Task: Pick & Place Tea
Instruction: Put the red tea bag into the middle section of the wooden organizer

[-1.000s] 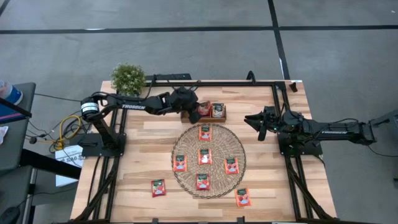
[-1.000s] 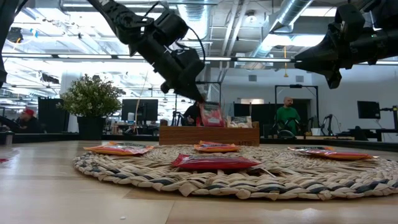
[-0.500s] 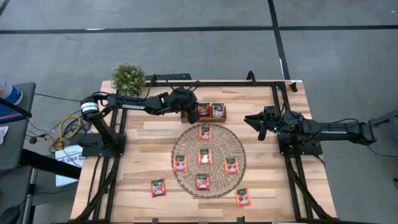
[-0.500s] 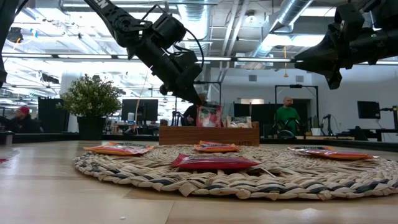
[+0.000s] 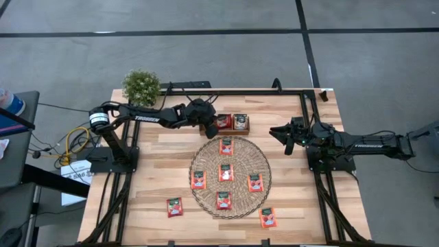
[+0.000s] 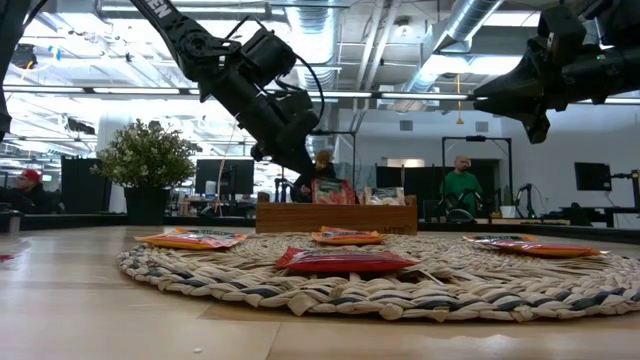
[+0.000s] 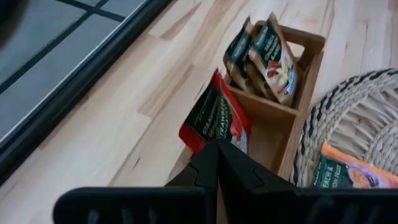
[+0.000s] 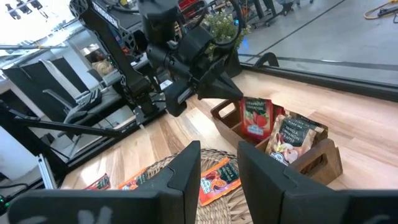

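The left gripper (image 6: 312, 166), fingers closed on a red sachet (image 8: 254, 118), is lowering it into the tray's left compartment. The right gripper (image 5: 287, 134) is hovering part-open, empty, beside the mat (image 5: 264, 165). This placement is still under way, with seven sachets lying uncollected: five on the mat, two on the table (image 5: 151, 178).

Two sachets (image 5: 223, 122) stand in the wooden tray (image 5: 241, 130) behind the woven mat (image 5: 264, 158); five sachets lie on the mat, two on the counter (image 5: 158, 151) in front.
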You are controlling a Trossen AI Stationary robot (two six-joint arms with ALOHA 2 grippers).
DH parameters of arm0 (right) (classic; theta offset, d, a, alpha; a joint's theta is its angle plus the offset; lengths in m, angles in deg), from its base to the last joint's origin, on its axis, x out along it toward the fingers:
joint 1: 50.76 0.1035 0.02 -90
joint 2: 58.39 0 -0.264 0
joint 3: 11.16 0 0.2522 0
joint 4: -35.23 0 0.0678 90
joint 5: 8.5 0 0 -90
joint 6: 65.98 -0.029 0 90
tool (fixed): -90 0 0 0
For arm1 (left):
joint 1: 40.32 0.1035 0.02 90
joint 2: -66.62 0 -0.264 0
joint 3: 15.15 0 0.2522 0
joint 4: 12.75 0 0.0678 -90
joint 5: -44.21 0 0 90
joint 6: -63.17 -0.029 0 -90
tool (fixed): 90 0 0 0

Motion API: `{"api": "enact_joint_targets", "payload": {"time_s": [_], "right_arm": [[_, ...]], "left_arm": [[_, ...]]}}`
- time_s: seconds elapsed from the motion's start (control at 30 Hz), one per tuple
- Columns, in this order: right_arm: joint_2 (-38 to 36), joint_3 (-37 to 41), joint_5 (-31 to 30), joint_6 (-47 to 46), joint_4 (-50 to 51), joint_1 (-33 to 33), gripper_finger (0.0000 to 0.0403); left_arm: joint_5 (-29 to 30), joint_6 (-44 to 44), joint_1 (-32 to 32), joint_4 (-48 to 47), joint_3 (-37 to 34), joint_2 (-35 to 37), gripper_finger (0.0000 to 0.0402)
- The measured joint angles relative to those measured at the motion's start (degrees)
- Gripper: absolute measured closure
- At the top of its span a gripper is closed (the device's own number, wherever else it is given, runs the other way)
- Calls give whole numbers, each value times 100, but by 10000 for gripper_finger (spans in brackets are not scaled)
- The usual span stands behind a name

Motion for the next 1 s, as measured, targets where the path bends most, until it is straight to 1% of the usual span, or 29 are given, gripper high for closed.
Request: {"api": "enact_joint_targets", "payload": {"time_s": [0.3,0.73,1.0], "right_arm": [[-2,0,0,-2,0,0,305],[-2,0,2,-2,-2,0,305],[-2,0,11,-2,-15,12,305]], "left_arm": [[-140,-64,0,298,-7,0,401],[-190,-84,0,243,-7,-2,402],[-195,-36,-7,256,-9,-339,402]]}}
